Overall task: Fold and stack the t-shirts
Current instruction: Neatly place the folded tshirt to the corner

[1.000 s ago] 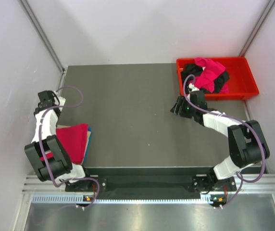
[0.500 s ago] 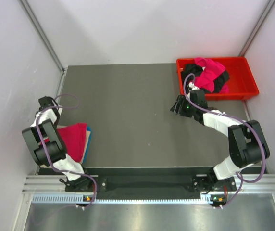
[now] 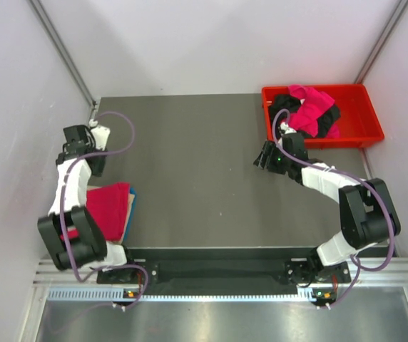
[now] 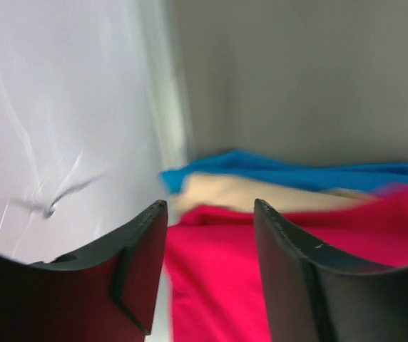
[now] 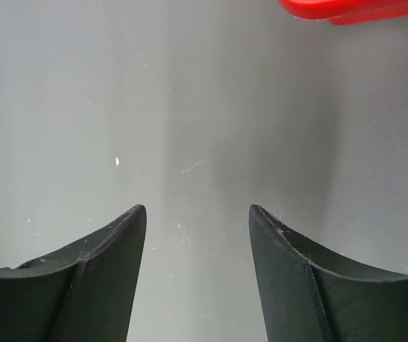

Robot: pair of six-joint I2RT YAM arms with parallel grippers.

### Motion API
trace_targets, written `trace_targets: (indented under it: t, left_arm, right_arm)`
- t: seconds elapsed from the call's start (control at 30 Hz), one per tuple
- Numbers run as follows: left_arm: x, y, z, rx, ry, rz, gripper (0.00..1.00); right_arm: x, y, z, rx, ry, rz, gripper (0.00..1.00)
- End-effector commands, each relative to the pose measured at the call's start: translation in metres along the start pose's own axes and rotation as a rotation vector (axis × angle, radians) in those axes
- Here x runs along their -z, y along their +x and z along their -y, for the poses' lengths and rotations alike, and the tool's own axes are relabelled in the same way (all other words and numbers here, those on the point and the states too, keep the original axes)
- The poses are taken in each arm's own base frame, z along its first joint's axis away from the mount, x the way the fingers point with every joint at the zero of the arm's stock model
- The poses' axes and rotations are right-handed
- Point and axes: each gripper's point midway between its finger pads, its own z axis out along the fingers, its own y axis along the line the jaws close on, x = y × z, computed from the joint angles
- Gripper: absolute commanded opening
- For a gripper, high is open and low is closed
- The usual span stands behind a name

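A folded stack of t-shirts (image 3: 108,209) lies at the table's near left, a magenta one (image 4: 332,249) on top, a tan one (image 4: 247,192) and a blue layer (image 4: 297,171) under it. My left gripper (image 3: 90,162) (image 4: 210,214) hangs open just beyond the stack's far edge, with nothing between its fingers. Loose magenta and black t-shirts (image 3: 309,110) are heaped in the red tray (image 3: 364,132). Left of that tray, my right gripper (image 3: 263,155) (image 5: 197,214) is open over bare table.
The left wall (image 4: 61,107) stands close beside my left gripper. The red tray's corner (image 5: 347,8) shows at the top right of the right wrist view. The grey table (image 3: 190,157) lies bare between the two arms.
My left gripper has opened and its wrist has moved farther out over the table and a little to the right, away from the stack. The right arm has not moved.
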Motion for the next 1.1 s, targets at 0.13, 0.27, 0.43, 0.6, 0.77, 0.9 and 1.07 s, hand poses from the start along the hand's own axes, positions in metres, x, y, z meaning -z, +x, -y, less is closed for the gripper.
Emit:
trace_targets:
  t: [0.13, 0.27, 0.43, 0.6, 0.77, 0.9, 1.07]
  left_arm:
    - [0.064, -0.019, 0.11, -0.074, 0.404, 0.131, 0.6]
    - [0.049, -0.008, 0.123, -0.153, 0.322, 0.079, 0.61]
    - [0.032, -0.001, 0.112, -0.155, 0.239, -0.009, 0.58]
    - [0.026, 0.005, 0.116, -0.143, 0.243, -0.06, 0.33]
    - [0.04, 0.009, 0.128, -0.144, 0.308, -0.071, 0.11]
    - [0.05, 0.012, 0.132, -0.148, 0.337, -0.052, 0.0]
    - [0.07, -0.013, 0.146, -0.129, 0.411, 0.073, 0.0]
  right_arm:
    - [0.009, -0.02, -0.006, 0.009, -0.028, 0.069, 0.6]
    - [0.008, -0.018, -0.007, 0.011, -0.036, 0.066, 0.6]
    - [0.01, -0.017, -0.006, 0.012, -0.036, 0.071, 0.6]
    - [0.009, -0.017, -0.005, 0.019, -0.032, 0.07, 0.6]
    - [0.009, -0.018, -0.005, 0.022, -0.032, 0.07, 0.6]
    - [0.008, -0.018, -0.005, 0.019, -0.03, 0.07, 0.6]
    - [0.008, -0.017, -0.005, 0.016, -0.033, 0.066, 0.6]
